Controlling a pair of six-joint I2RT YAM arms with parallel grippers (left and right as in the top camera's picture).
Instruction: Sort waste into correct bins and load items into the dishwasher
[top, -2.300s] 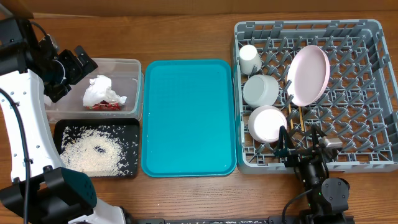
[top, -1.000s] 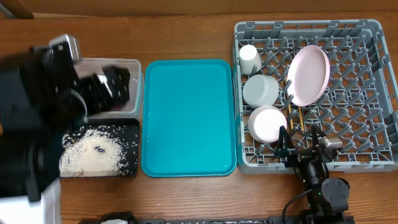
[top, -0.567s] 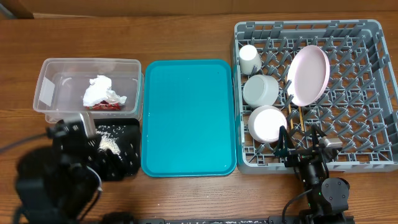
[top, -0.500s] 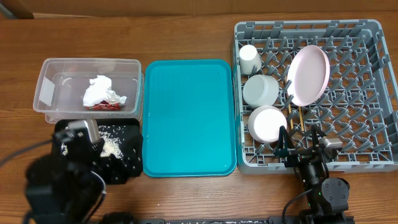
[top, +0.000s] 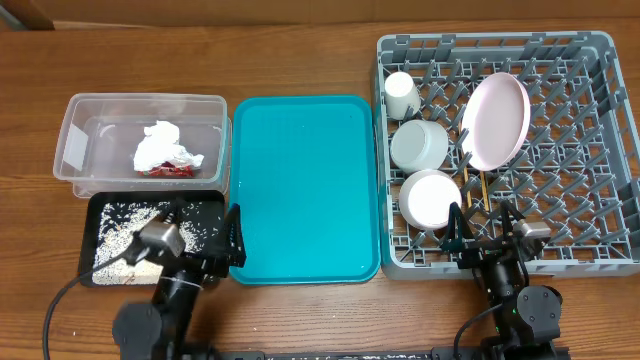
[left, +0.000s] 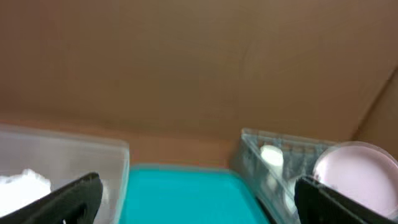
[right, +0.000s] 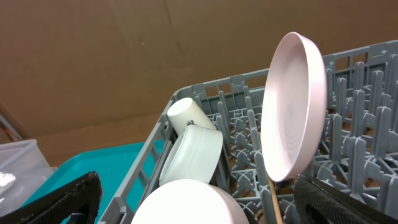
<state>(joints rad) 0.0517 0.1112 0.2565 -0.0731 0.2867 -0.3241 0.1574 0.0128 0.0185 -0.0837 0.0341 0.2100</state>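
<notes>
The clear tub (top: 75, 150) holds the crumpled napkin (top: 160, 145) and the red sauce packet (top: 170, 170). Rice grains (top: 125, 215) lie in the black tray (top: 100, 205). In the grey dish rack (top: 590, 150) stand the cup (top: 402, 95), bowl (top: 419, 144), small plate (top: 430, 197), large pinkish plate (top: 495, 120) and chopsticks (top: 483, 185). My left gripper (top: 205, 238) is raised over the black tray's front right corner, open and empty (left: 199, 205). At the rack's front edge my right gripper (top: 482, 232) is open and empty (right: 199, 205), facing the small plate (right: 180, 202).
The teal serving tray (top: 303, 185) lies bare between the bins and the rack. Wooden tabletop (top: 300, 60) runs along the back. Both arms rest near the table's front edge.
My left arm swept from above the clear tub toward the front edge and is now raised over the black tray. The right arm has not moved.
</notes>
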